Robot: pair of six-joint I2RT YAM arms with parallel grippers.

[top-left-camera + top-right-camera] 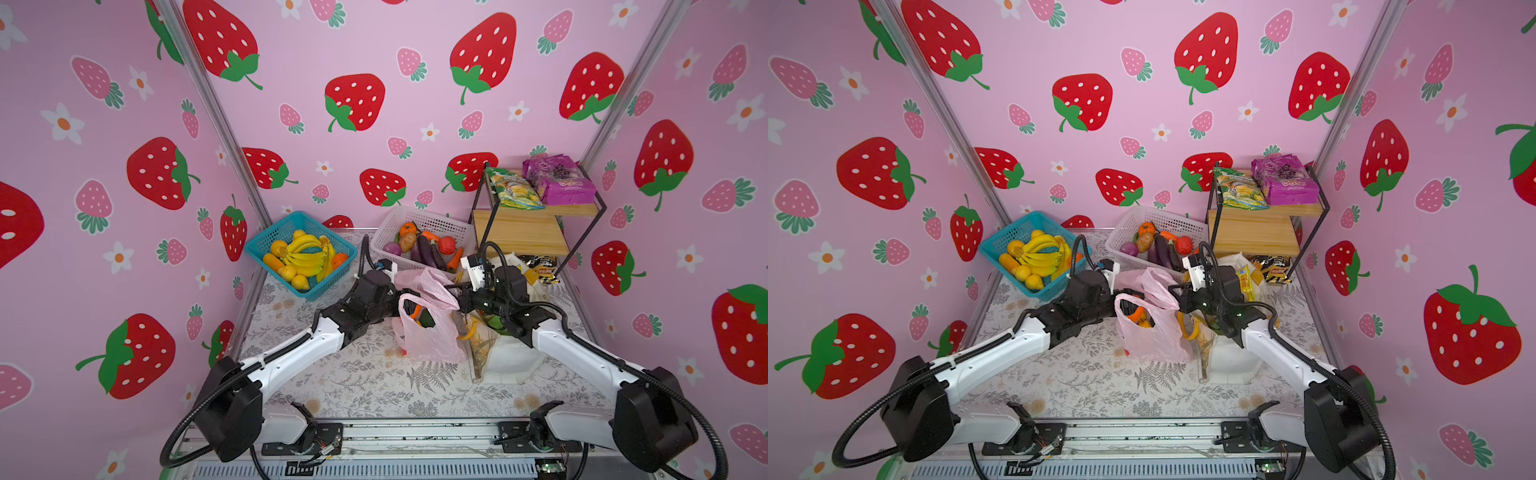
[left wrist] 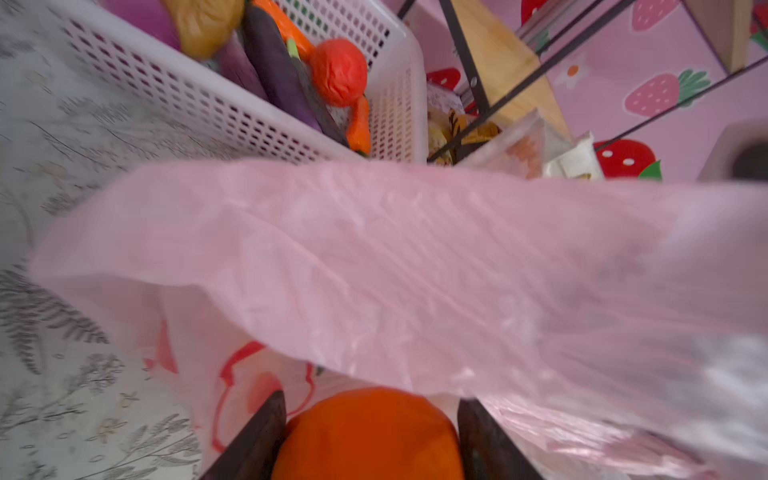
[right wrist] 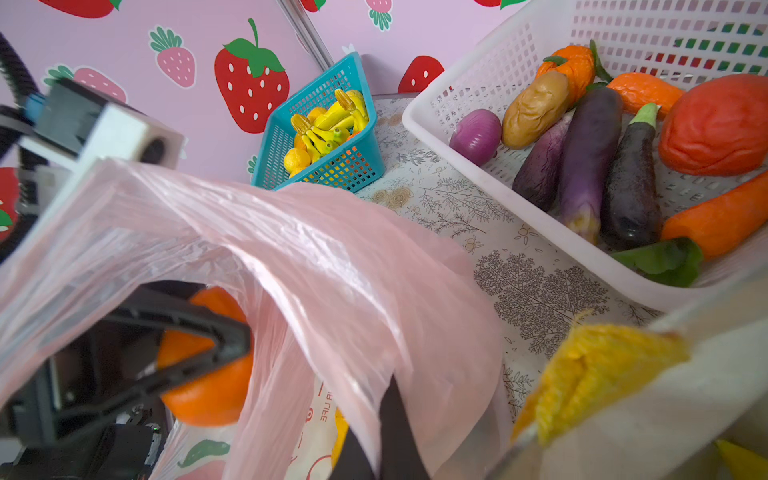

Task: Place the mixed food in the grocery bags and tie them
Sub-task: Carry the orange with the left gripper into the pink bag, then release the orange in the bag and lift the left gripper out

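Left end effector (image 2: 372, 415): clamped on orange toy fruit (image 2: 370, 444)
Right end effector (image 3: 386, 399): pinched on pink carrier bag (image 1: 428, 340)
Bags: two, counting white tote (image 1: 511, 361)
Red lettering (image 3: 326, 409): unreadable

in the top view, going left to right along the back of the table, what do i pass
blue basket of yellow fruit → white basket of vegetables → wooden shelf rack
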